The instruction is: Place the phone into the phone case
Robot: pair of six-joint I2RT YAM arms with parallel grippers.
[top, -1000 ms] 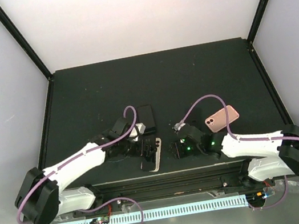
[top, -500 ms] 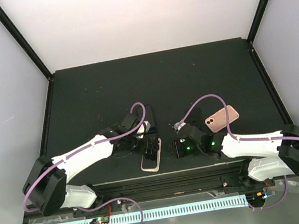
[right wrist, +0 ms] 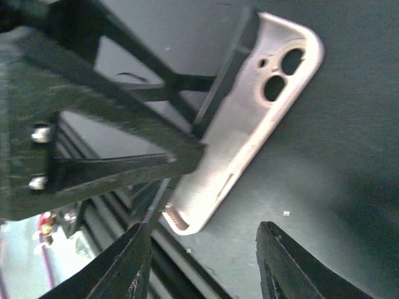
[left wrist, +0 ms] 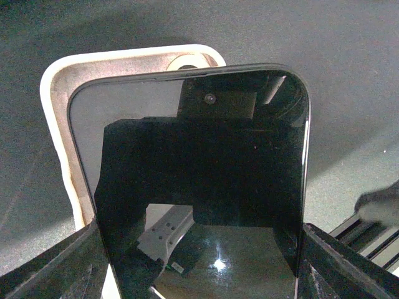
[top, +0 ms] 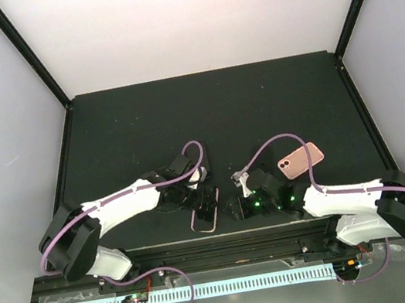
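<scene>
The left end effector (left wrist: 199, 265) pinches the phone (left wrist: 193, 180), tilted over the case (left wrist: 59, 106) by the counter's (top: 219, 109) near edge, not yet seated; the right end effector (right wrist: 202, 268) is spread, empty.

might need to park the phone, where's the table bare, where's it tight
Bare: the far half of the table, up to its back edge, and the strip left of the left arm. Tight: front centre, where the left gripper holds the phone over the case, the right gripper alongside, a pink item further right.
</scene>
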